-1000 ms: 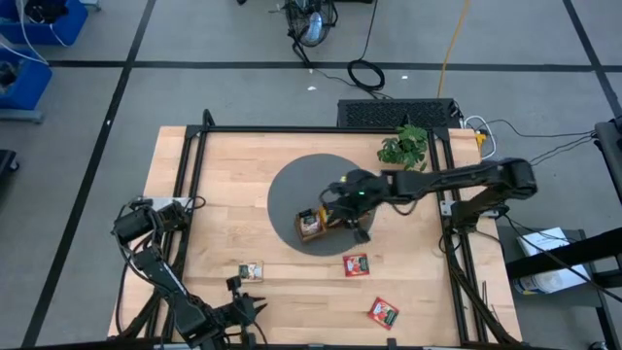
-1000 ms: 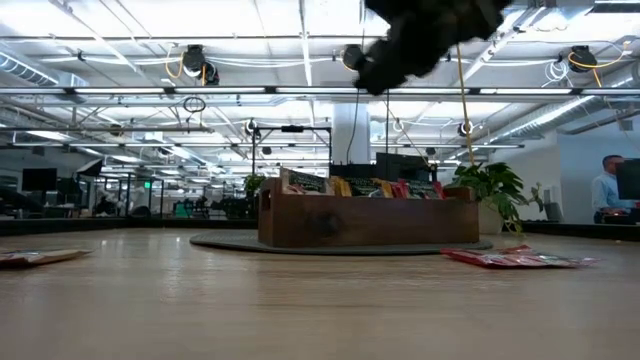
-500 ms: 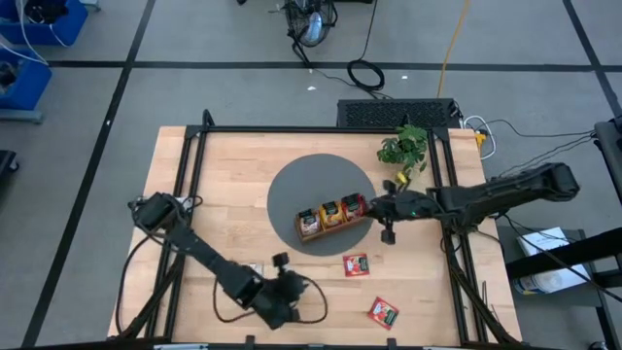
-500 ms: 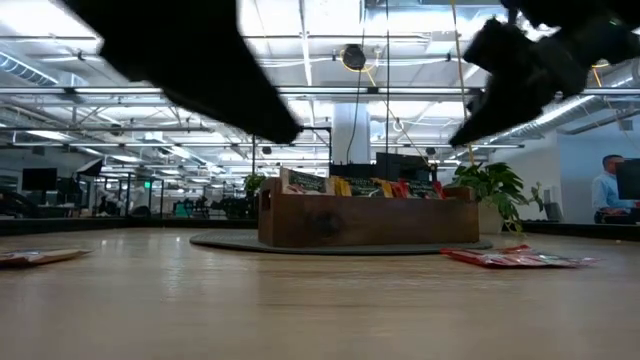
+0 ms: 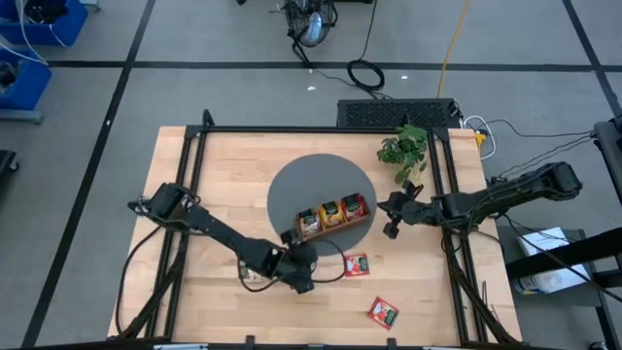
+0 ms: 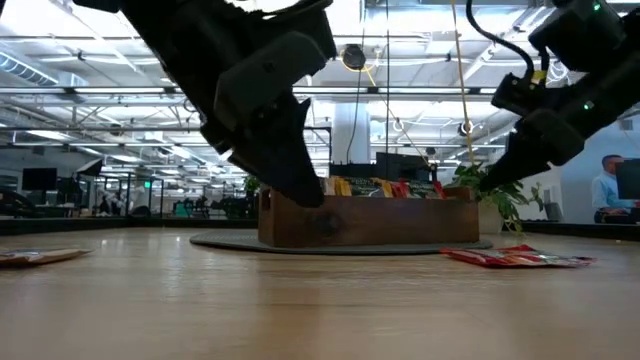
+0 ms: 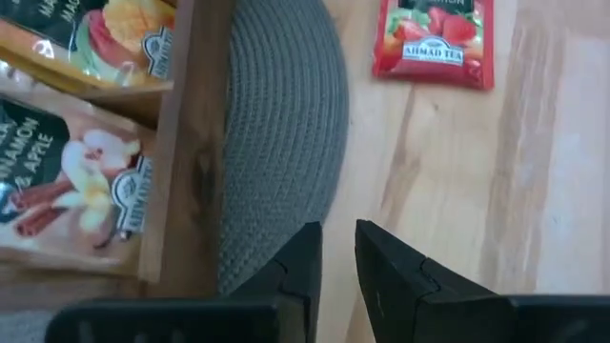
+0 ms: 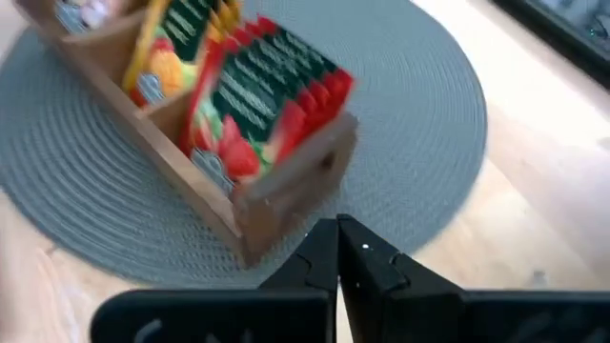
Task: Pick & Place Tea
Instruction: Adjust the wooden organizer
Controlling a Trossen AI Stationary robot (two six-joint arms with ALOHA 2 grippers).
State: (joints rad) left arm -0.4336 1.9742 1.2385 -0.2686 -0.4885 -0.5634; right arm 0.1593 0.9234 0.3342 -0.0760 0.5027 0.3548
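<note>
- my left gripper (image 5: 299,275) hangs just off the near edge of the grey mat (image 5: 287,190), fingers a narrow slit apart, holding nothing.
- my right gripper (image 5: 393,216) sits beside the mat's right edge, fingers pressed together, empty.
- most tea stands in the wooden tray (image 5: 332,229) on the mat; a red sachet (image 5: 356,264) lies flat on the table just off the mat, another red one (image 5: 383,312) farther out, and one more sachet (image 5: 255,278) is half hidden by my left arm.
- these sachets look light, thin, floppy and slick; i'd pinch an edge and grip gently.
</note>
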